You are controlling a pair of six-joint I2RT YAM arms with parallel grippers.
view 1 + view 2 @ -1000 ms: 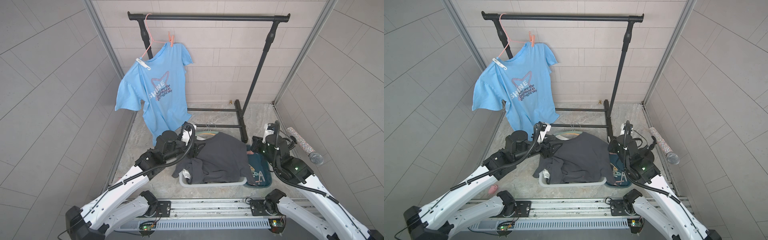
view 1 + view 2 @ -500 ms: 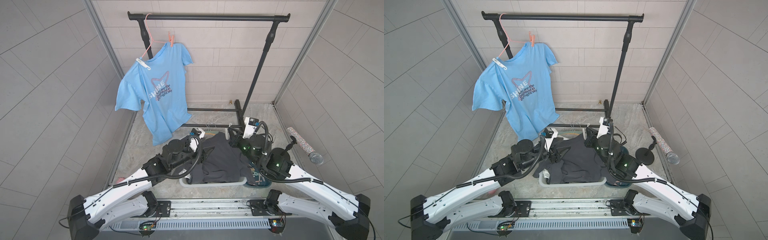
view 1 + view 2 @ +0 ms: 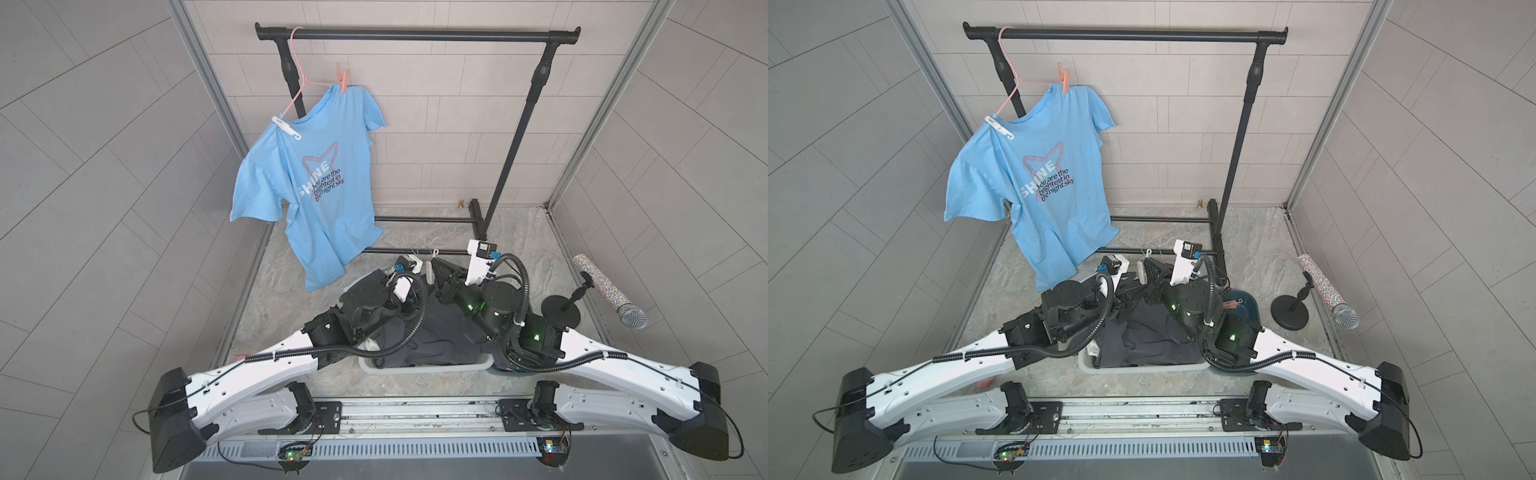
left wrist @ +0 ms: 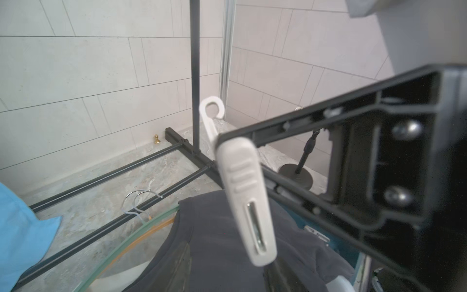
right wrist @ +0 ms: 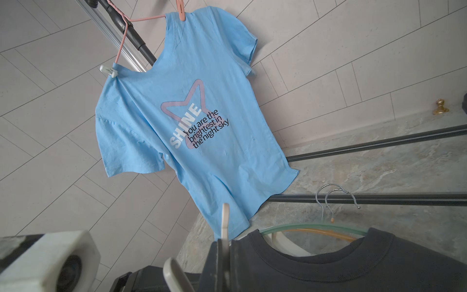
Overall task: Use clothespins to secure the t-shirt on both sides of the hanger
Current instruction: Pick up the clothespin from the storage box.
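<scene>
Clothespin (image 4: pixel 245 197), white and hook-ended, sits pinched in the right gripper (image 5: pixel 223 249), which is clamped tight on it above the dark shirt (image 5: pixel 379 265) in the basket (image 3: pixel 415 369) at 6 o'clock. A second ago this arm was over the tub (image 3: pixel 1248 305) at the basket's 3 o'clock. Left gripper (image 3: pixel 1131 297) has moved in alongside; how far open, I cannot tell. Among the clothespins in view: this one, then a white clothespin (image 3: pixel 286 127) and a coral clothespin (image 3: pixel 344 82) on the blue shirt's (image 3: pixel 328 216) hanger (image 5: pixel 149 18) at 11 o'clock

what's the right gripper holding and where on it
A white clothespin, pinched in the shut right gripper near its hooked end, between the hook and the ribbed grip; the slotted end sticks out free.
</scene>
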